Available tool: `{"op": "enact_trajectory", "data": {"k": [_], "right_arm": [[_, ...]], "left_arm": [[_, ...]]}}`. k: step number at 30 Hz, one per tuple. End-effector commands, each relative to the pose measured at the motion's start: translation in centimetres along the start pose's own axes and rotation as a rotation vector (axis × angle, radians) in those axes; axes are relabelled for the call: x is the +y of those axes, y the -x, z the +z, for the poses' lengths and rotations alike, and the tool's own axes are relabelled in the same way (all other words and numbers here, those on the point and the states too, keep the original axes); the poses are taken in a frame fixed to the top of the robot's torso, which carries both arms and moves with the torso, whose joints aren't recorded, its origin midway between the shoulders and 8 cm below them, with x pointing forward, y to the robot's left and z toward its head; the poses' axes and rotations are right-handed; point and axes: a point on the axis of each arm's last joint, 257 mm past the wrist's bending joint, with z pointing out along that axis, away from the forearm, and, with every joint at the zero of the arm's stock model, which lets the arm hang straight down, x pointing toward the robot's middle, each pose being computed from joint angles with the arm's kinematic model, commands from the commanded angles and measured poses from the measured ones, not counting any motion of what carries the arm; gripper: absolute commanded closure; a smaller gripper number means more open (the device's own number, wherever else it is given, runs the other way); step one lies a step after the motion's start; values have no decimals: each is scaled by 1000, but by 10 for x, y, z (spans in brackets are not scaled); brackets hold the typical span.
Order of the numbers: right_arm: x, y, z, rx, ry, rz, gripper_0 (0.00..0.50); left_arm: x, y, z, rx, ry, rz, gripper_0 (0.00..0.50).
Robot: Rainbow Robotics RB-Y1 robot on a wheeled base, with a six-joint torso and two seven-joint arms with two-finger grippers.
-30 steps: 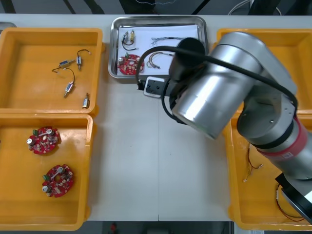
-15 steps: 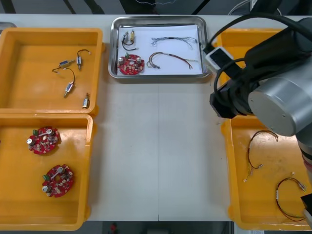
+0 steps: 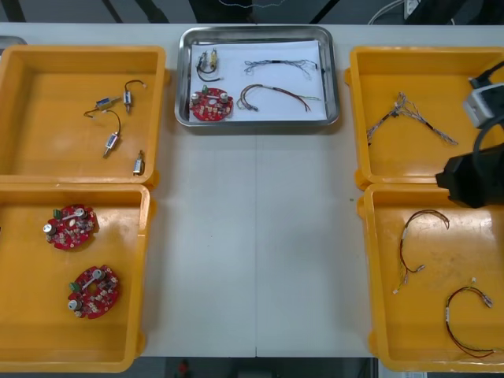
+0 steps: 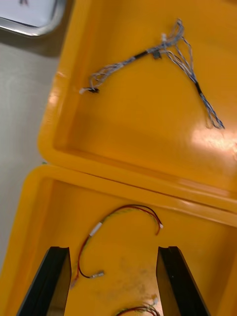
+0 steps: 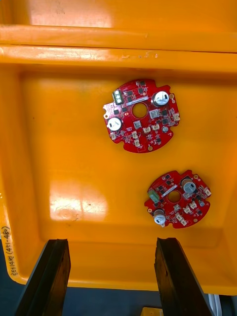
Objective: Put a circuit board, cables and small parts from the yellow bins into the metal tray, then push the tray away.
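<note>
The light table (image 3: pixel 252 260) carries four yellow bins (image 3: pixel 47 150) flanking a metal tray (image 3: pixel 183 79)

- Front camera: steeply down on the whole counter (image 3: pixel 252 260).
- Right wrist: close over both right yellow bins (image 4: pixel 123 123).
- Left wrist: close over the near left yellow bin (image 5: pixel 64 148); the front view shares these.

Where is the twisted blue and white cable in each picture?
Front view: the blue and white cable lies in the far right yellow bin.
Right wrist view: the same cable, in the bin beyond the open right gripper.
Left wrist view: faces two circuit boards instead.
Shared landmark: the metal tray next to that bin.
</note>
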Motion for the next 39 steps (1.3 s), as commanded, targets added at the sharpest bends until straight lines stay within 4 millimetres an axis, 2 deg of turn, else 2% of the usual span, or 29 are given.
{"op": "enact_trajectory", "data": {"k": [1,5,11,17,26,39], "right_arm": [[-44,-23,-14,30,-56,89,0],[-57,-42,-12,80,-33,147,0],[-75,-54,-9,109,-44,228,0],[-85,-67,-4,146,-42,291,0],[-81,-91,1,202,-40,322,0],[-74,-104,4,233,-19,347,0]], "left_arm": [[11,0,-11,-10,43,100,0],[11,0,-11,-10,43,100,0],[11,0,-11,-10,43,100,0],[11,0,-11,-10,43,100,0],[11,0,-11,-10,43,100,0],[11,0,-11,-10,43,100,0]]}}
